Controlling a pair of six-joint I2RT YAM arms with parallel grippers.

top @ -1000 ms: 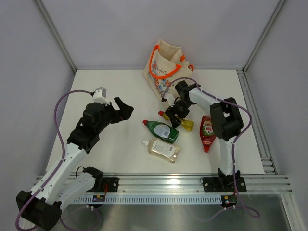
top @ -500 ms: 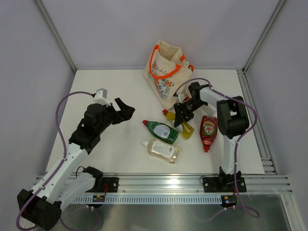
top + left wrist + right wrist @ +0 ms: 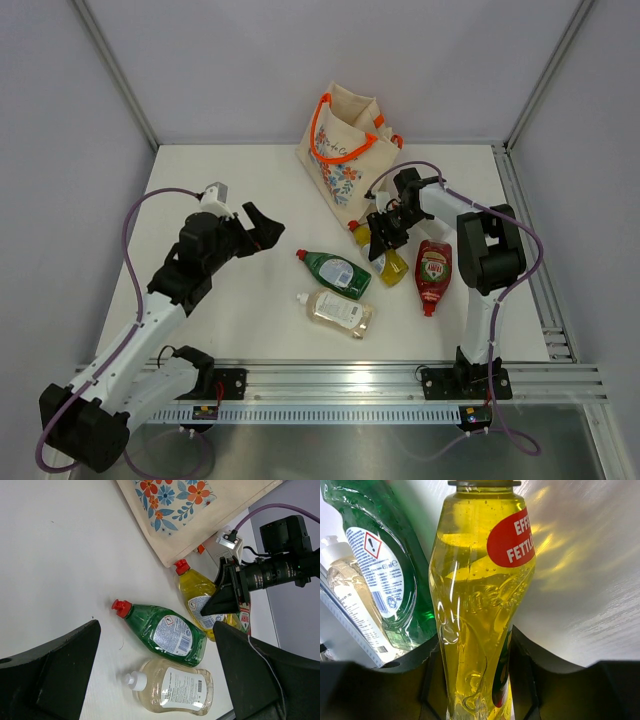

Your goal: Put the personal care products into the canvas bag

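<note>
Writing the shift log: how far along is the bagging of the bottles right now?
Done: nothing visibly bagged; the canvas bag hides its inside. In hand: the right gripper clamps the yellow bottle near the bag. Remaining: green bottle, clear-beige bottle and red bottle lie on the table; the left gripper is open, empty.

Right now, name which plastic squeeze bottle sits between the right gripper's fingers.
The yellow plastic squeeze bottle: the right gripper clamps it, while the green bottle, clear-beige bottle and red bottle lie free.
</note>
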